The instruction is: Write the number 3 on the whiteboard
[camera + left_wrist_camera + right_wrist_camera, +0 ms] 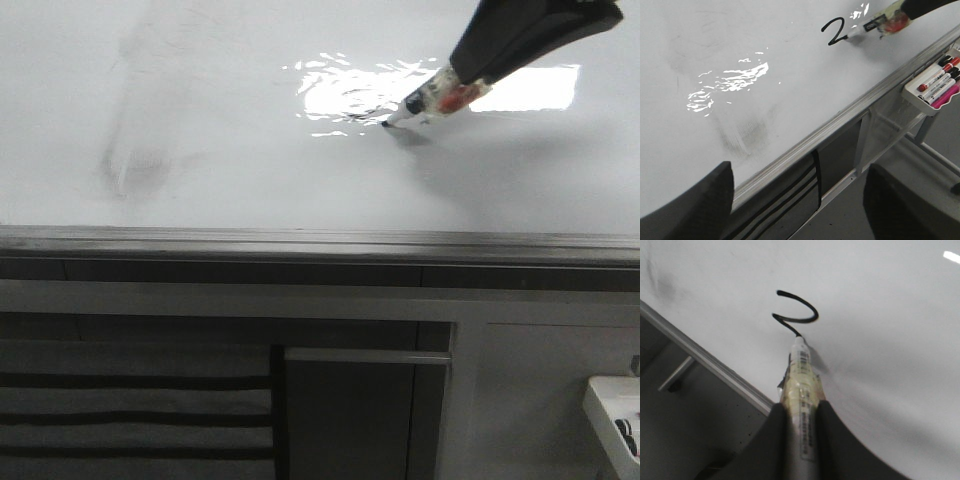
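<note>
Right hand [801, 426] clamping marker [801, 385], tip touching the number 3 [797, 312], whiteboard [880, 315] beneath

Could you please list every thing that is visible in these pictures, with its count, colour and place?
whiteboard: one, glossy white with grey metal frame, fills the scene.
number 3: one unfinished black stroke, upper curve only, at the marker tip.
marker: one, pale barrel with white nose, tip on the whiteboard.
grey smudges: a few faint erased patches, on the board toward the robot's left.
light reflection: bright white glare, on the board beside the stroke.
marker tray: one, white, beyond the board's frame; holds red, black and pink pens.
right tool: one, black, shut on the marker.
left tool: one, black, open, holding nothing, over the board's edge.
</note>
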Motion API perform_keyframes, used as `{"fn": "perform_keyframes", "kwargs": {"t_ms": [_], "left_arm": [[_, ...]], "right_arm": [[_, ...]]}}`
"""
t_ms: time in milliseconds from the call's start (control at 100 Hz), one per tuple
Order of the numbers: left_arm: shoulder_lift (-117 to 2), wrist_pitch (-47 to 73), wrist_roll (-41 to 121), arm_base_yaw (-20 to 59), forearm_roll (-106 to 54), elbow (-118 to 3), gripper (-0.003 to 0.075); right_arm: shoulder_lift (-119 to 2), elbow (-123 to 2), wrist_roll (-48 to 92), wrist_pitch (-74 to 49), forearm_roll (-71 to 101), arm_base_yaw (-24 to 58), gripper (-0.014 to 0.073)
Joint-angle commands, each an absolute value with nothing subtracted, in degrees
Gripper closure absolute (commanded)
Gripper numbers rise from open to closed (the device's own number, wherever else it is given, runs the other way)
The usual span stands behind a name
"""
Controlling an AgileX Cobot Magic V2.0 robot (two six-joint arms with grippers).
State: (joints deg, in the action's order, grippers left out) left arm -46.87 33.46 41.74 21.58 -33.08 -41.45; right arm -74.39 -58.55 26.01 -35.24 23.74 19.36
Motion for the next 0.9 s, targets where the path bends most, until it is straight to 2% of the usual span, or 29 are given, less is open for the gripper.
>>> {"fn": "perform_keyframes", "kwargs": {"t_ms": [0,210,320,450,730,890], "left_arm": [[-46.7,30.0,41.7,21.4,-34.8,-43.0,0.0227],[-46.7,30.0,41.7,21.4,-34.9,-43.0,0.0227],[-46.8,30.0,41.7,21.4,-35.0,-43.0,0.0227],[-48.6,31.2,42.6,21.5,-35.0,-43.5,0.0227],[-57.9,47.6,55.2,24.3,-36.2,-52.8,0.0227],[-63.1,51.4,64.1,27.9,-42.4,-56.6,0.0227]], "right_arm": [[-72.3,-57.9,26.0,-33.7,22.9,19.5,0.065],[-76.2,-55.7,26.0,-23.2,24.6,26.5,0.065],[-77.1,-58.7,26.0,-23.4,24.6,28.1,0.065],[-75.3,-63.3,30.7,-32.8,24.6,30.1,0.065],[-74.2,-75.3,46.3,-59.6,26.6,32.7,0.065],[-74.2,-77.7,56.7,-63.4,32.8,32.7,0.065]]}}
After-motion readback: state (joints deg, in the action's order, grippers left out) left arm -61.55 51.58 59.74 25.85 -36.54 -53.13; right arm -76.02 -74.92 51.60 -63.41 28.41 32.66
